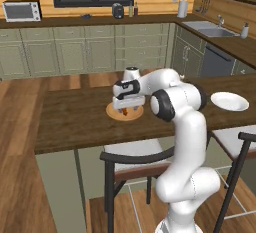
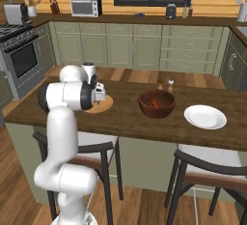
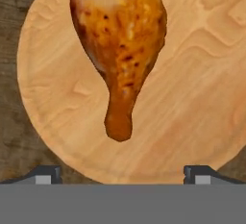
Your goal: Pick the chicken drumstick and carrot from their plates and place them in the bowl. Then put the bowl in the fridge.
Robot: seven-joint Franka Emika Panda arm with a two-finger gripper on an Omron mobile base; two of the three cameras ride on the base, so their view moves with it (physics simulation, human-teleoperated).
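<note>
We find the white arm's two-finger gripper (image 3: 122, 174) poised directly above the flat round light-tan wooden plate (image 3: 202, 98), its two dark tips set wide apart at the bottom of the hand view with nothing between them; jaws fully spread, holding nothing

On that plate lies the golden orange-brown chicken drumstick (image 3: 121, 50), thick meaty part toward the top of the hand view, narrow bone end pointing down toward the fingertips. It rests flat on the wood, and the gripper does not touch it

From the left base view we see the hand (image 1: 128, 100) bent low over the same plate (image 1: 114, 112) on the dark wooden counter (image 1: 75, 122), a bit of orange-brown showing under the fingers. From the right base view the plate (image 2: 105, 104) is partly hidden behind the arm's dark elbow joint

Further right along the counter (image 2: 125, 122) sits the deep dark reddish-brown wooden bowl (image 2: 157, 104), well apart from the drumstick's plate. A small bright orange carrot (image 2: 154, 103) lies inside it. Just behind the bowl stand two small shakers (image 2: 165, 84). Right of the bowl rests a flat round white plate (image 2: 205, 117), near it but not touching; the same white plate (image 1: 229, 101) shows at the right of the left base view

Two dark-framed stools (image 2: 96, 154) stand under the counter's near edge
</note>
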